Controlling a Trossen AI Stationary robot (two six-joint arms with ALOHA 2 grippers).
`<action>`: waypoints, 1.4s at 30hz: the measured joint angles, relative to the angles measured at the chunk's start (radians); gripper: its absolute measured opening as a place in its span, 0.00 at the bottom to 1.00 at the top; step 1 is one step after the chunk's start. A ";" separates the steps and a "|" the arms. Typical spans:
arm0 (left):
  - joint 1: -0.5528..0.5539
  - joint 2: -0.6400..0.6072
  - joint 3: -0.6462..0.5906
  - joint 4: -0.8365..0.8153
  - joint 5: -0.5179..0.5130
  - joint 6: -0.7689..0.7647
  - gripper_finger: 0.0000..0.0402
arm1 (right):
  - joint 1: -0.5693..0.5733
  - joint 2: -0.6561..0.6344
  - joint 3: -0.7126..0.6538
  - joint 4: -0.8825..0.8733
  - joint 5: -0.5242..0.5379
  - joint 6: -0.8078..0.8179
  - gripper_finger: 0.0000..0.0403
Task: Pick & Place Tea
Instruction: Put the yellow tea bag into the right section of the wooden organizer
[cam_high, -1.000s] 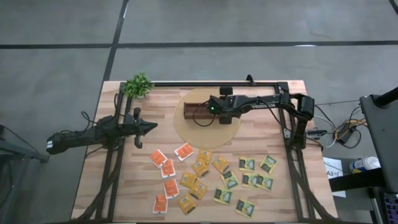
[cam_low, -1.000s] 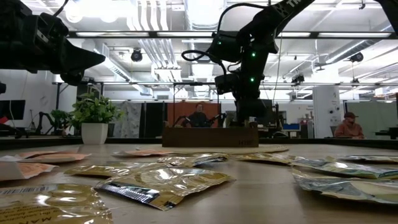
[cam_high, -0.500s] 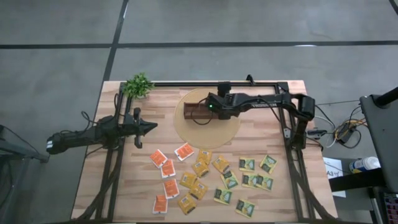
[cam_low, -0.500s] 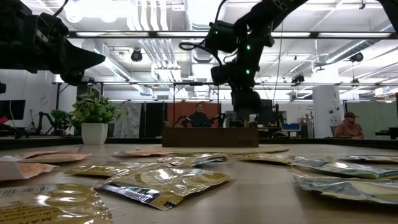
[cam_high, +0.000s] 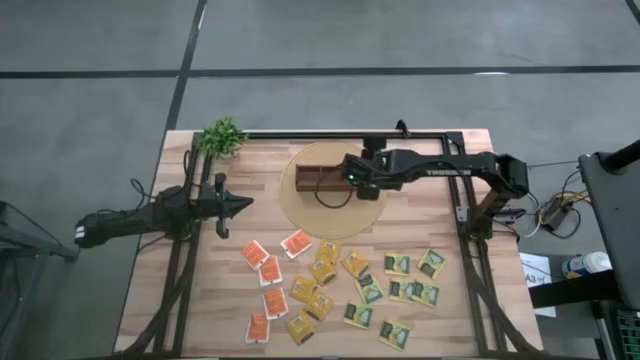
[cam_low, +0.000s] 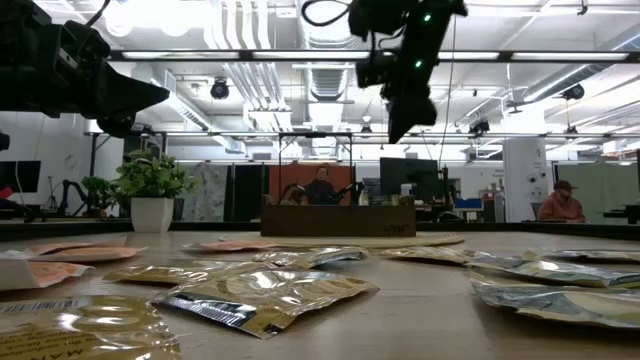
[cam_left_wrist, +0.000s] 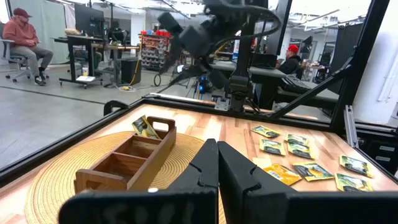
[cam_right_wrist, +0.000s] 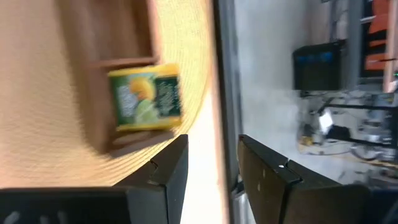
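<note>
From above, the right gripper (cam_high: 352, 181) is still at the right end of the wooden box (cam_high: 325, 180), while loose tea sachets (cam_high: 345, 290) litter the surface. At table height it has risen well clear. Its wrist camera shows jaws parted and empty, a green sachet (cam_right_wrist: 145, 97) lying in the box's end compartment: one delivered. The left gripper (cam_left_wrist: 217, 163) waits, jaws shut.
</note>
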 joint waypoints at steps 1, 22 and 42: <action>0.000 0.000 0.000 0.000 0.000 0.000 0.00 | 0.008 -0.010 -0.002 -0.017 -0.011 0.024 0.33; 0.000 0.003 0.000 0.001 0.000 0.000 0.00 | 0.202 -0.150 -0.202 -0.214 -0.399 0.388 0.33; 0.000 0.008 0.000 0.001 0.000 0.000 0.00 | 0.420 -0.235 -0.352 -0.001 -0.831 0.463 0.33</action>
